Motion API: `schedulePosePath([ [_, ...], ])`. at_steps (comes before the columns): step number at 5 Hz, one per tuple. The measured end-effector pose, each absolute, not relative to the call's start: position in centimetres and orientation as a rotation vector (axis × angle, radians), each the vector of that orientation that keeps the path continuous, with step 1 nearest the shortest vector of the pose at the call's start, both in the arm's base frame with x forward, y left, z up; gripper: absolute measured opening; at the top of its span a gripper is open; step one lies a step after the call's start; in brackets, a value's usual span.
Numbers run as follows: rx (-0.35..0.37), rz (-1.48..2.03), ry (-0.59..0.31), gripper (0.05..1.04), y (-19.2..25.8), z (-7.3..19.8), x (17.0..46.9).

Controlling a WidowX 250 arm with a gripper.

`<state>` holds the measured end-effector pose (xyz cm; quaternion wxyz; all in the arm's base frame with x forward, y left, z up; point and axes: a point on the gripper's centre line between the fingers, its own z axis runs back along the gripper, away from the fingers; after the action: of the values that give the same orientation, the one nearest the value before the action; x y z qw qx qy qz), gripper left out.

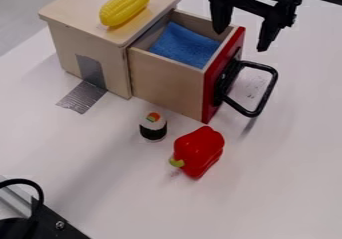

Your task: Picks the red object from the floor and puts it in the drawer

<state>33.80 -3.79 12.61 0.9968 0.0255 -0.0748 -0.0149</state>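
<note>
The gripper point(242, 30) hangs at the top right, its two black fingers spread wide with nothing between them, over the drawer's front end. A red bell pepper point(200, 150) with a green stem lies on the white surface, in front of the drawer and well below the gripper in the view. The wooden drawer point(167, 84) is pulled out of its box, and a blue cloth point(184, 45) lies inside it. Its red front carries a black handle point(270, 93).
A yellow corn cob point(125, 4) rests on top of the wooden box point(87, 8). A sushi roll point(153, 127) stands left of the pepper. Silver tape point(82, 97) holds the box to the table point(280, 183). Black equipment point(40, 220) occupies the lower left corner.
</note>
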Motion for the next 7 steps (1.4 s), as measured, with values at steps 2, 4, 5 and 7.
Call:
schedulePosePath([
  [2,0.042,-0.053,-0.065,0.998,-4.1,9.8,30.5],
  [4,0.001,-0.086,-0.110,0.998,-4.2,10.2,26.2],
  [5,-0.018,-0.126,-0.091,0.998,-4.6,8.7,25.0],
  [7,0.005,-0.187,0.015,0.998,-4.5,4.5,23.2],
])
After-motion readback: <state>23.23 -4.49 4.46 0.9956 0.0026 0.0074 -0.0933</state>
